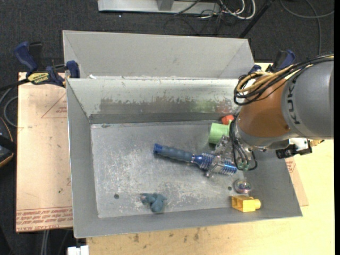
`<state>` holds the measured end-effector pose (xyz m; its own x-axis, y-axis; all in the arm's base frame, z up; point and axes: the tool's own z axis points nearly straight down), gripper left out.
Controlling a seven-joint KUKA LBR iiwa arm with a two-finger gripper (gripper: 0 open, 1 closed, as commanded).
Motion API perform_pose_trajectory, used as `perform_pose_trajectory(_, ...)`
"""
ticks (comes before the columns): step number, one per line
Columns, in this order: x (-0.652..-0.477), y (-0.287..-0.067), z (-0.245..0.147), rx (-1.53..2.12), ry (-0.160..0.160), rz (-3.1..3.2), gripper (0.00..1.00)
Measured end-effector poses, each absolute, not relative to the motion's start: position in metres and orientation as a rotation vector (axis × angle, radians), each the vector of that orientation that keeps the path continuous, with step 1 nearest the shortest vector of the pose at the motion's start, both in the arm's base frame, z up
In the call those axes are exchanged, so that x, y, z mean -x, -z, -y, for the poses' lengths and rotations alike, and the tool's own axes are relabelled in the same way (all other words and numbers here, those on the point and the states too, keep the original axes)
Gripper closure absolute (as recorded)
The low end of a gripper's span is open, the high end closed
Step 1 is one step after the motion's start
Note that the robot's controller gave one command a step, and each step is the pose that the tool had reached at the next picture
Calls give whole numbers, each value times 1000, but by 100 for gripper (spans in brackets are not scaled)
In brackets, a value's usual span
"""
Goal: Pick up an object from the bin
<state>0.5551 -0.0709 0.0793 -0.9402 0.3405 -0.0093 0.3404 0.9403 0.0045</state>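
Nearest you, by the front wall of the bin (127, 187), a small blue-grey lump (153, 201) lay left of the middle. A yellow block (245, 203) sat in the front right corner. Just behind the block lay a little round clear thing (243, 186); you could not make out what it was.

Farther in, a blue brush (178, 154) lay flat on the floor, its handle pointing left and its bristled head to the right. Your gripper (226, 162) was low over that head, right at the bristles, with the arm's orange cover (263, 118) above it. You could not tell whether the gripper was spread, closed or clamped on the brush.

Behind the gripper a green cup (218, 133) lay on its side. A small orange-red thing (227, 119) sat beyond it against the back wall.
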Motion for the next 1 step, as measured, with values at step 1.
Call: perform_pose_trajectory(1, -555, -91, 70, -541, -3, -3093, 100)
